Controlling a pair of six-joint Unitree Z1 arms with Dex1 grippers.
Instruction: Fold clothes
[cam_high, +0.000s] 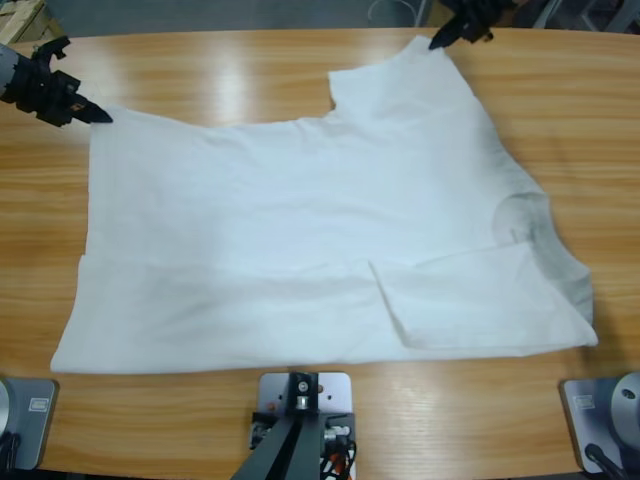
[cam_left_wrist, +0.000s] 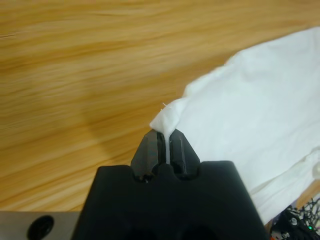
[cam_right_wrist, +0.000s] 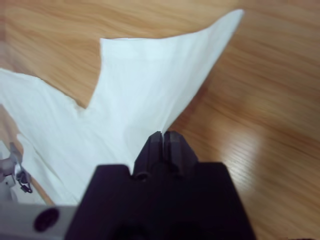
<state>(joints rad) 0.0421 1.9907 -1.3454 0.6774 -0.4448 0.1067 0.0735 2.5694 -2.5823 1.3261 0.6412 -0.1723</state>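
1. Looking at the high view, the white T-shirt (cam_high: 310, 240) lies spread across the middle of the wooden table (cam_high: 250, 70), collar end toward the right side, hem toward the left.
2. One fold looks done already — the near long edge is turned up over the body, with the near sleeve (cam_high: 470, 295) lying flat on top of it.
3. The far sleeve (cam_high: 400, 80) is not folded yet and sticks out toward the far edge of the table.
4. The left gripper (cam_left_wrist: 165, 135) is pinched tight on a far corner of the shirt — a little tuft of white cloth pokes out between its jaws in the left wrist view.
5. The right gripper (cam_right_wrist: 162, 135) has its jaws closed together at the edge of the far sleeve; my guess is it has the fabric, but the cloth between the jaws isn't really visible.
6. So I'd say roughly a third done: the far-side fold comes next, then the crosswise folds.
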